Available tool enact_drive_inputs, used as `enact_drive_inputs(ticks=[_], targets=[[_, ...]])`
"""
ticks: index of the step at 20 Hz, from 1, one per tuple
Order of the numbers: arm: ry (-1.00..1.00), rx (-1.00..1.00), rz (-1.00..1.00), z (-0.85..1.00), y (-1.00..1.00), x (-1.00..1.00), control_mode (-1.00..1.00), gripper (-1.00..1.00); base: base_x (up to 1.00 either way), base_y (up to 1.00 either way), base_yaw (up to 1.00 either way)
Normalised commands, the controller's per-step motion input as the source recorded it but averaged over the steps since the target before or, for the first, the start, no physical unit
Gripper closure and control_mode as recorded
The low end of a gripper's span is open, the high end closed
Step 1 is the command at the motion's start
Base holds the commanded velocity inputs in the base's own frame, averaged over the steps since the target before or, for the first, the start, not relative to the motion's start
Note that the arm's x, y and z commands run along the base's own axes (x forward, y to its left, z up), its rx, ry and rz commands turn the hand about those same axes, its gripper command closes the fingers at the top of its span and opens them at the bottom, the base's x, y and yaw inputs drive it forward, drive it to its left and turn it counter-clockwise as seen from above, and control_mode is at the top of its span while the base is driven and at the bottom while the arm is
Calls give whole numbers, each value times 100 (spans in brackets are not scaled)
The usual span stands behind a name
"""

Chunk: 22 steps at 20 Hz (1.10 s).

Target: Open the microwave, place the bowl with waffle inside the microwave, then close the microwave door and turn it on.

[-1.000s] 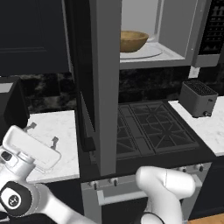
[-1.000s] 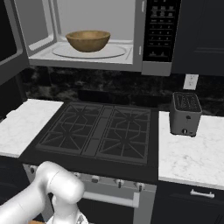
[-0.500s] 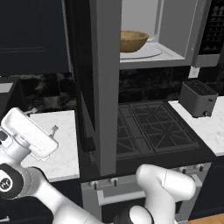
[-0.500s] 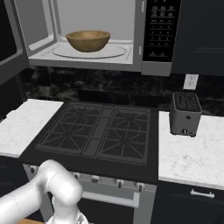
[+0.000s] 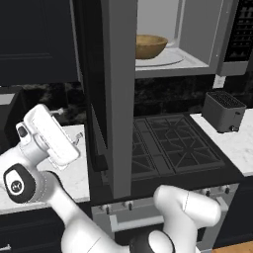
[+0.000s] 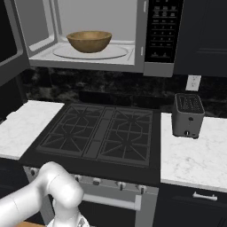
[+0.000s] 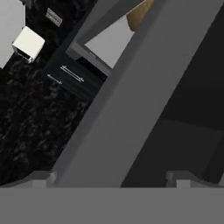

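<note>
The microwave (image 6: 162, 35) hangs above the stove with its door (image 5: 118, 99) swung wide open toward me. On the turntable inside sits the tan wooden bowl (image 6: 89, 41), also seen past the door (image 5: 149, 46). The waffle is hidden below the bowl's rim. My gripper (image 5: 66, 126) is open and holds nothing, raised over the left counter just left of the door's outer face. In the hand view the gripper (image 7: 113, 179) looks along the grey door (image 7: 131, 109), which runs diagonally between the tips, and a sliver of the bowl (image 7: 140, 13) shows at the top.
A black stove (image 6: 99, 133) lies under the microwave, flanked by white marble counters (image 6: 190, 155). A grey slotted toaster (image 6: 187, 115) stands on the right counter below a wall outlet (image 6: 193, 82). A dark boxy appliance (image 5: 7, 116) sits at the far left.
My hand has risen and swung right, closer to the outer side of the open door. The bowl and the door have not moved.
</note>
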Motion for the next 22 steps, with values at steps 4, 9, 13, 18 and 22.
enact_drive_inputs(ticks=[4, 9, 13, 18, 22], targets=[[9, 2, -15, 35, -78, 0, -100, -100, 0, 0, 0], [11, 1, -14, 38, -79, 0, -100, -100, 0, 0, 0], [12, 0, -13, 42, -80, 0, -100, -100, 0, 0, 0], [22, 5, -13, 45, -83, 0, -100, -100, 0, 0, 0], [30, 6, -12, 49, -81, 0, -100, -100, 0, 0, 0]])
